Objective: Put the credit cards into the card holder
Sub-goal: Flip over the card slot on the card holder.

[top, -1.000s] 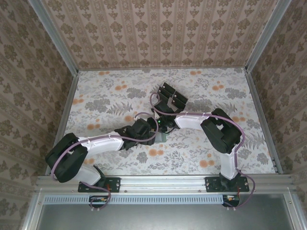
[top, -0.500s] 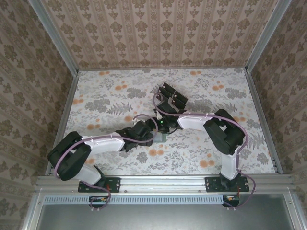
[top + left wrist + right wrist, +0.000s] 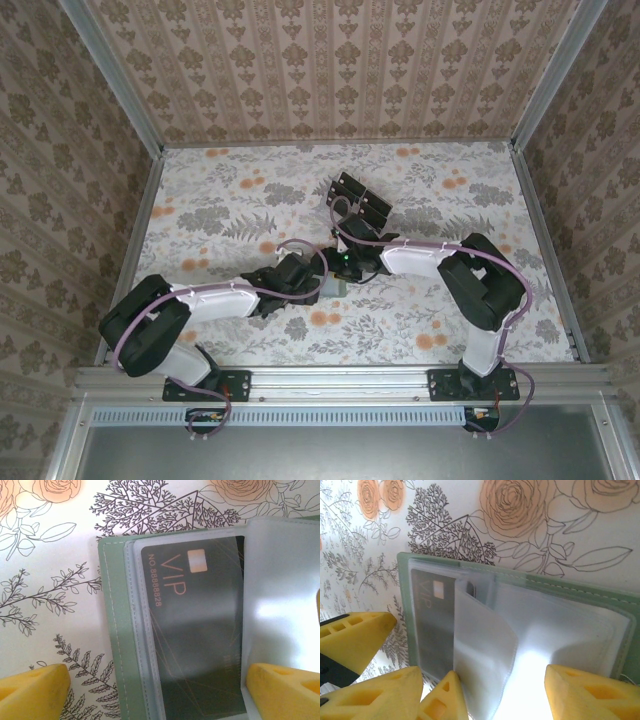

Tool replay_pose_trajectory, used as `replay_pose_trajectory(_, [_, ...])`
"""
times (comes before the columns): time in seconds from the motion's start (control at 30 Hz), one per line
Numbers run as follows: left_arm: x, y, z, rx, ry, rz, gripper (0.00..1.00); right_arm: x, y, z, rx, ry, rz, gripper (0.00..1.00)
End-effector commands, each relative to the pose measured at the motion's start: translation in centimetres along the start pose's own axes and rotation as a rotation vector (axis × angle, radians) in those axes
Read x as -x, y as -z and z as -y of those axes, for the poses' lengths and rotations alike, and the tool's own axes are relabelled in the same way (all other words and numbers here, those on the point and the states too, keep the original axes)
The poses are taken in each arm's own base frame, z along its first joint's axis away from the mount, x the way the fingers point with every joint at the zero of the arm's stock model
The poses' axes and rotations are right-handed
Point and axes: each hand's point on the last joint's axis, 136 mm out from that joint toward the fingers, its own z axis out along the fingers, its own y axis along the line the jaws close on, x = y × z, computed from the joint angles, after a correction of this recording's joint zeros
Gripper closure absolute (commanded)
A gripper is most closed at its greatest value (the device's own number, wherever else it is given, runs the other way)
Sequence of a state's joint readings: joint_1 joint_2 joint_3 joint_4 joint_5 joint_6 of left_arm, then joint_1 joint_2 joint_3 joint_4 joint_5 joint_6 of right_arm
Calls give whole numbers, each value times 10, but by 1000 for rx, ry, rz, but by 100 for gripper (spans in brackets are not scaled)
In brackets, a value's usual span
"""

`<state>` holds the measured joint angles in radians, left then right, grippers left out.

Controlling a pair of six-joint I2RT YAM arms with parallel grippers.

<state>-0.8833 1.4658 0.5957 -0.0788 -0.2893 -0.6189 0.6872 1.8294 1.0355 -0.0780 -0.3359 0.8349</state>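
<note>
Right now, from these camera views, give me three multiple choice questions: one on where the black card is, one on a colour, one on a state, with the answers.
1. Where is the black VIP card?
A. In a clear sleeve of the card holder
B. On the bare tablecloth
C. On top of an arm

2. What colour is the card holder's cover?
A. Red
B. Pale green
C. Blue

3. How does the card holder lie?
A. Folded shut
B. Standing on edge
C. Open flat, sleeves showing

Answers:
1 A: the VIP lettering shows through the plastic in the left wrist view.
2 B: a stitched green border frames the sleeves.
3 C: a loose sleeve curls up from the spread cover in the right wrist view.
</note>
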Motion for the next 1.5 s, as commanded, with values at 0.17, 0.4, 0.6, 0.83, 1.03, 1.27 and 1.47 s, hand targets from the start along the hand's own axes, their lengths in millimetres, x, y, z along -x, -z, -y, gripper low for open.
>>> replay_pose_trajectory(0.17, [-11, 1, -11, 40, -7, -15, 0, 6, -5, -16, 48, -2, 10, 33])
replay_pose_trajectory(0.4, [2, 15, -9, 22, 3, 28, 0, 7, -7, -35, 91, 23, -4, 33])
replay_pose_trajectory(0.6, [24, 46, -20, 27, 52, 122, 0, 9, -3, -62, 140, 51, -6, 33])
replay_pose_trajectory(0.83, [42, 77, -44, 42, 151, 215, 0, 7, -20, -78, 134, 69, -30, 33])
replay_pose_trajectory(1.03, [43, 82, -53, 47, 173, 216, 0, -1, -52, -78, 107, 75, -64, 33])
replay_pose_trajectory(1.27, [37, 77, -55, 47, 165, 189, 0, -3, -66, -72, 104, 70, -77, 33])
replay_pose_trajectory(1.47, [38, 73, -56, 53, 160, 170, 0, 5, -48, -96, 159, 140, -67, 33])
